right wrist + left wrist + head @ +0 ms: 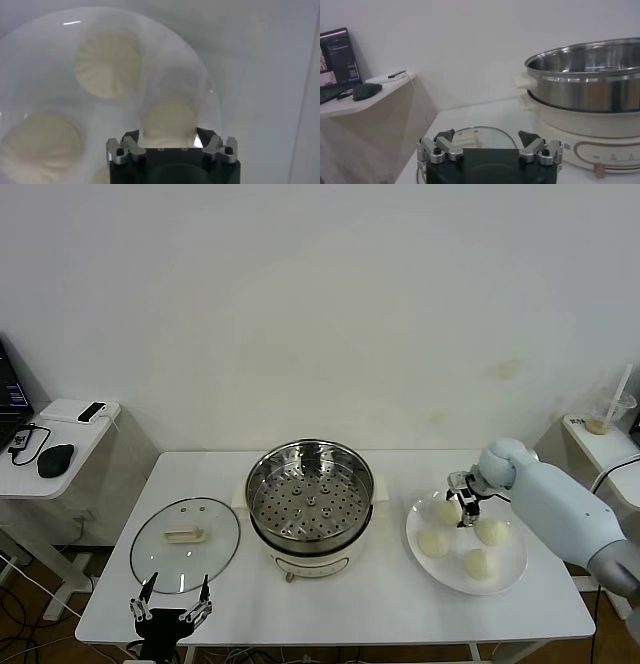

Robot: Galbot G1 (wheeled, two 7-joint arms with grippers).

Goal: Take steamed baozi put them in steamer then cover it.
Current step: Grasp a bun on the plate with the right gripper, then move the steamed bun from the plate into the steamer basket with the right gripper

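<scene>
Baozi (479,563) time on the white table (400,604): four cream buns sit on a flat white plate (512,576) at the right end, just beside the steamer (310,509), which stands open in the middle with its perforated tray bare. Right gripper (467,509) is down over the plate's far side, and from its wrist camera you can see its fingers (131,141) partly open with one bun (169,121) sitting snug between them, tips right at its sides; can't tell if it's actually squeezing. Glass cover (185,544) lies flat on the table left of the steamer, handle up. Left gripper (171,612) hangs at the near table edge just in front of that lid, fingers spread wide, holding nothing
</scene>
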